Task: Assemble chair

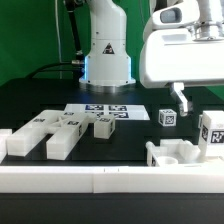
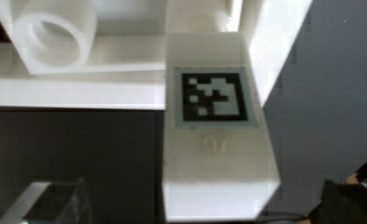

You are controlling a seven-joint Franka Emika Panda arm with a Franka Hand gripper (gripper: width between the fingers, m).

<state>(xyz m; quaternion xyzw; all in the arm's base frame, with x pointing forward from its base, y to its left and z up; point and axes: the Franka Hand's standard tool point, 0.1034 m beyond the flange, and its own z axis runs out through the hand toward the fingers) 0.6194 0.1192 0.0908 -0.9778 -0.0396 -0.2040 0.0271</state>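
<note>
Step in hand looks like approach-to-grasp on the tagged bar (image 2: 215, 160). To do it well: centre the jaws across its width with the fingers parallel to its long sides, then descend straight. Close only once both pads flank it, and don't nudge the holed block (image 2: 55, 45) just beside it. State: gripper (image 1: 182, 101) hangs at 3 o'clock in the exterior view, jaws spread wide, holding nothing, no contact I can see. Other chair parts: slabs (image 1: 45, 128) at 8 o'clock, small cube (image 1: 167, 117) near 3.
</note>
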